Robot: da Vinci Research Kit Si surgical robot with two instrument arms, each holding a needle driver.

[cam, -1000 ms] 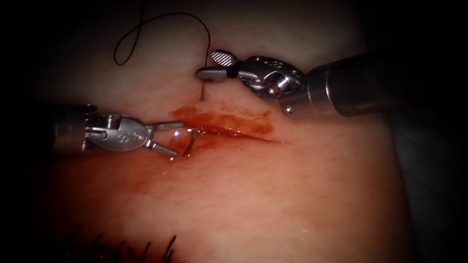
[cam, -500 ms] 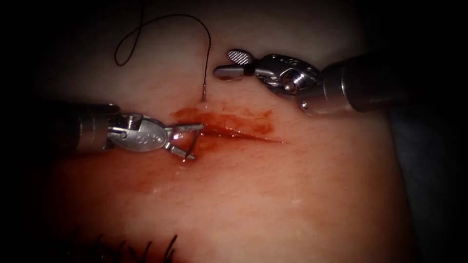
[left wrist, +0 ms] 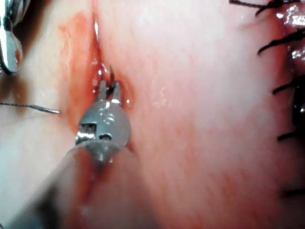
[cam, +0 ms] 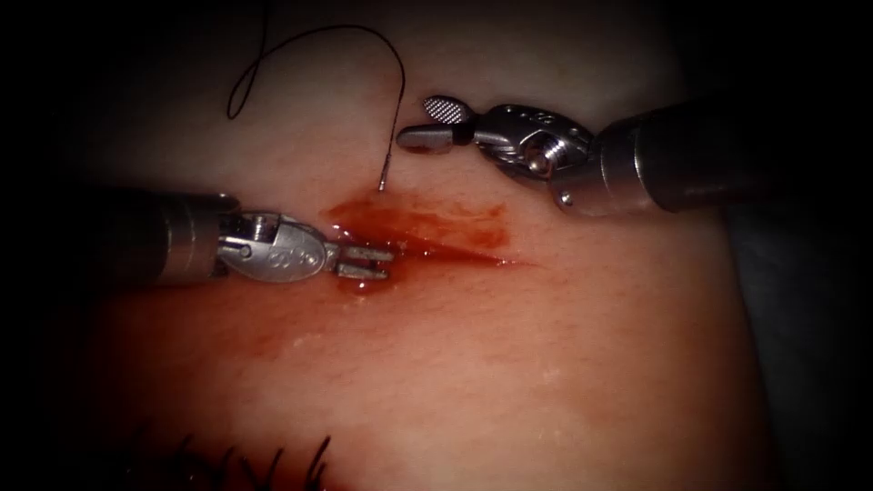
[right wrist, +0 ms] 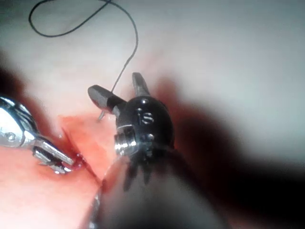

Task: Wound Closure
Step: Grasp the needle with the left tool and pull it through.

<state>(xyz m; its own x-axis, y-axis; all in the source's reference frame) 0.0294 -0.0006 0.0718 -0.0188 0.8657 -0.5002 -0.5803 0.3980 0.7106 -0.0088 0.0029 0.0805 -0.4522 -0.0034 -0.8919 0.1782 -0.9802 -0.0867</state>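
Note:
The tissue (cam: 473, 364) has a red-stained cut (cam: 455, 247) running across it. The curved needle is in the tissue at the cut's left end. Its tail (cam: 386, 177) stands out of the skin just beyond the cut, and the black thread (cam: 318, 35) loops away from it. My left tool (cam: 375, 262) lies at the cut's left end, jaws shut on the needle near its tip (left wrist: 111, 72). My right tool (cam: 429, 124) hovers right of the needle's tail, jaws open, holding nothing. The right wrist view shows its open jaws (right wrist: 120, 90) beside the thread (right wrist: 135, 43).
Red fluid (cam: 418, 223) stains the skin around the cut. Dark cut ends of thread (cam: 273, 459) from an older row of stitches stick up near the tissue's front edge, and they also appear as stitch ends (left wrist: 281, 45) in the left wrist view.
My left tool moved right and shut its open jaws on the needle at the cut. My right tool drew away rightward from the needle's tail. The thread loop shifted slightly right.

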